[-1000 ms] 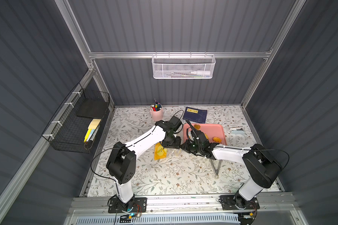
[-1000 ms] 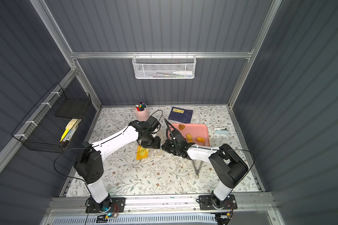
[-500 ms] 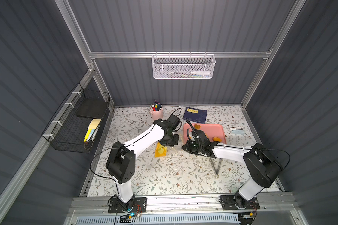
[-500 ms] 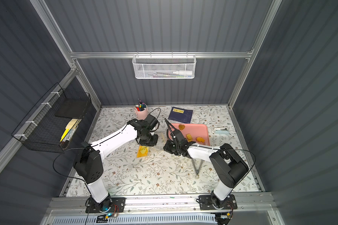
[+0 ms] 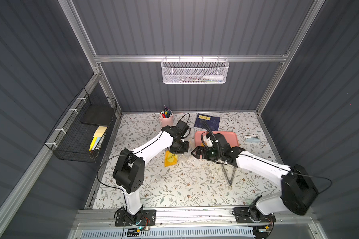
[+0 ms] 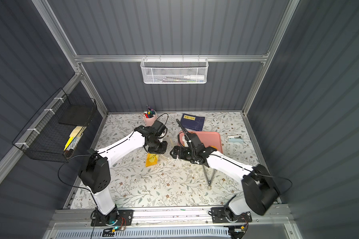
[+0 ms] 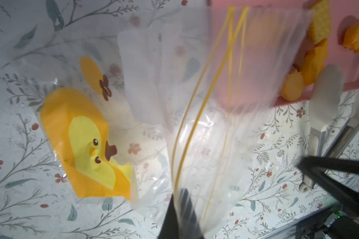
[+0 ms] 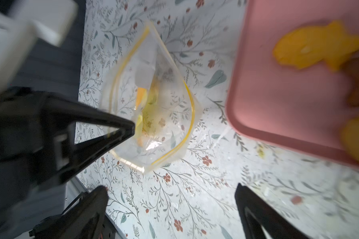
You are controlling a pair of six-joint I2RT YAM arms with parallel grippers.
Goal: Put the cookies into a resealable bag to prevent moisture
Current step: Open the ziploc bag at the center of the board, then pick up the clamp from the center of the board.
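A resealable bag [image 6: 152,161] with an orange-yellow patch was seen lying on the floral table [image 6: 153,186], its clear crinkled part spread toward the right arm's side. The left gripper [image 6: 156,152] was pointed down onto the bag's far edge; how its jaws stood could not be made out. The right gripper [image 6: 173,153] was held low just beside the clear part, at the near left corner of a pink tray [image 6: 212,137]. Metal tongs [image 6: 208,175] were seen on the table, partly under the right arm. A pink pen cup [image 6: 149,119] and a blue book [image 6: 193,122] were placed at the back.
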